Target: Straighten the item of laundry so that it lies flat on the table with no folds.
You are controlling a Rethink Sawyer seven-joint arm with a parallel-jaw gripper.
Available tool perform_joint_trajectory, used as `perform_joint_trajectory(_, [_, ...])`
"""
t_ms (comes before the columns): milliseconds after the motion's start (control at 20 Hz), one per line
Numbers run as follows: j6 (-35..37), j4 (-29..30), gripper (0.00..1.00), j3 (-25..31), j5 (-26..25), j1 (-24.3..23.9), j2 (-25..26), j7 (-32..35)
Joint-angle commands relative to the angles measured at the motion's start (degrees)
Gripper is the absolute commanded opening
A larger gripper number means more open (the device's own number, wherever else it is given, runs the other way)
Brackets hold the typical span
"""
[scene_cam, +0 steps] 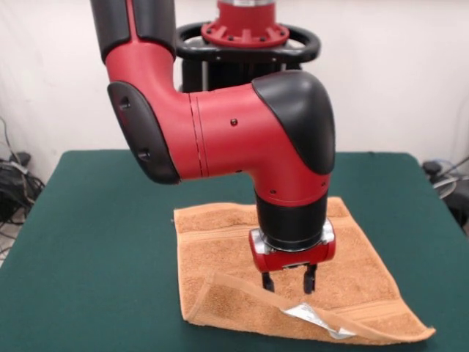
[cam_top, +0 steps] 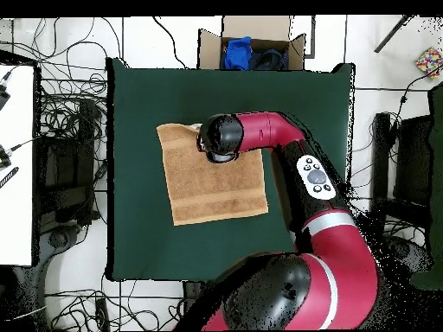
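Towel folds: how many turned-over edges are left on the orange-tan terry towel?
1 visible: the orange-tan terry towel has its camera-side edge flipped over in the front view, white care tag exposed. The red arm may hide others.

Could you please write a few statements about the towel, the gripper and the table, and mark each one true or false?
1. The towel lies fully flat. False: its near edge is folded over, showing a white tag.
2. The gripper is open above the towel. True.
3. The gripper holds the tag. False: it holds nothing.
4. The table is covered in dark green. True.
5. The towel hangs over the table edge. False: it rests wholly on the table.
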Motion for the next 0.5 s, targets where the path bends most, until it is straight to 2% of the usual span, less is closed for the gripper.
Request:
perform_joint_trajectory(50, [-2.14,0.71,1.0,-0.03,-2.06,1.54,0.92,-3.62])
perform_joint_trajectory(300, [-2.99,-0.71,1.0,0.93,-2.4,1.62,1.4,-5.0])
perform_joint_trajectory(500, [-10.25,-1.1,1.0,4.42,-3.46,0.07,2.39,-7.88])
